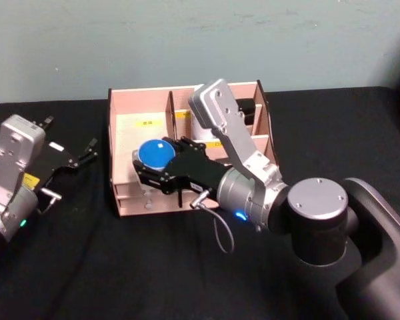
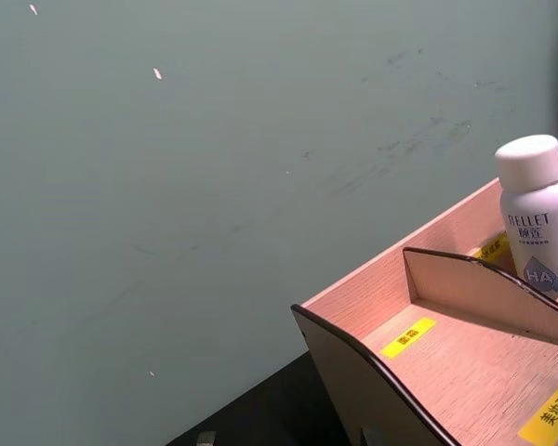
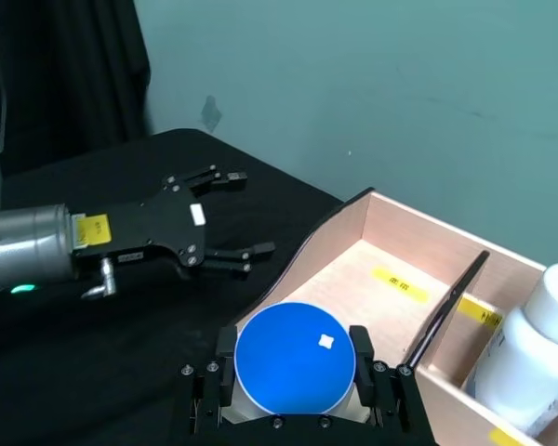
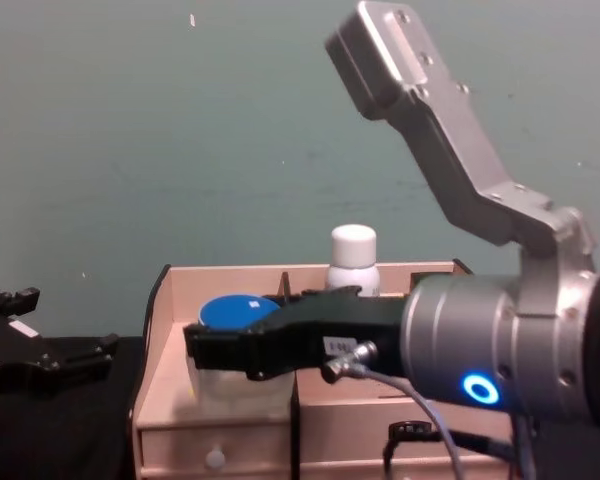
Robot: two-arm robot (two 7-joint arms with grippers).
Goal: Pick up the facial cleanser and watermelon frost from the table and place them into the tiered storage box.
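Observation:
The watermelon frost [image 1: 155, 153], a clear jar with a blue lid [image 3: 295, 358], sits between the fingers [image 3: 225, 358] of my right gripper [image 1: 147, 170], which is shut on it. The jar is over the left front compartment of the tiered storage box [image 1: 113, 133]; I cannot tell whether it rests on the floor there. The facial cleanser [image 4: 352, 258] stands upright in a rear middle compartment, partly hidden by my right arm in the head view. My left gripper [image 1: 67, 137] hovers open to the left of the box, holding nothing.
The box [image 4: 160, 330] stands on a black cloth near a teal wall. It has yellow labels [image 2: 407, 337] and small front drawers with a white knob [image 4: 215, 459]. A cable [image 1: 221, 233] loops from my right wrist in front of the box.

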